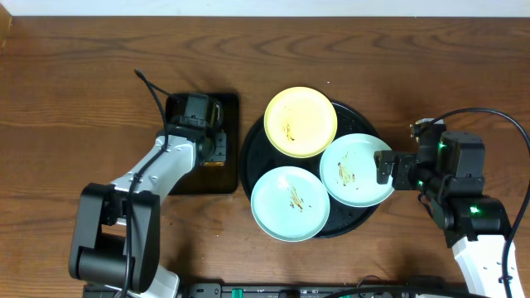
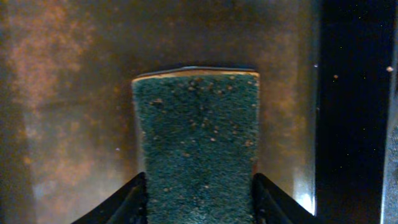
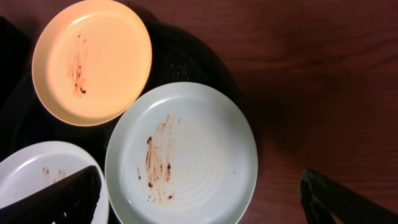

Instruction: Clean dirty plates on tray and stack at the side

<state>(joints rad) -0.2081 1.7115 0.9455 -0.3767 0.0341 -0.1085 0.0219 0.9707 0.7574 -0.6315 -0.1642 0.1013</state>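
Three dirty plates sit on the round black tray: a pale yellow one at the back, a mint one at the front left and a mint one at the right. All have brown smears. My right gripper is open at the right plate's outer edge. In the right wrist view its fingers spread wide over that plate, beside the yellow plate and the other mint plate. My left gripper is closing on a green sponge, its fingers on both sides.
A smaller rectangular black tray lies left of the round tray, under my left gripper; its glossy surface fills the left wrist view. Brown wooden tabletop lies all around. Cables run by both arms.
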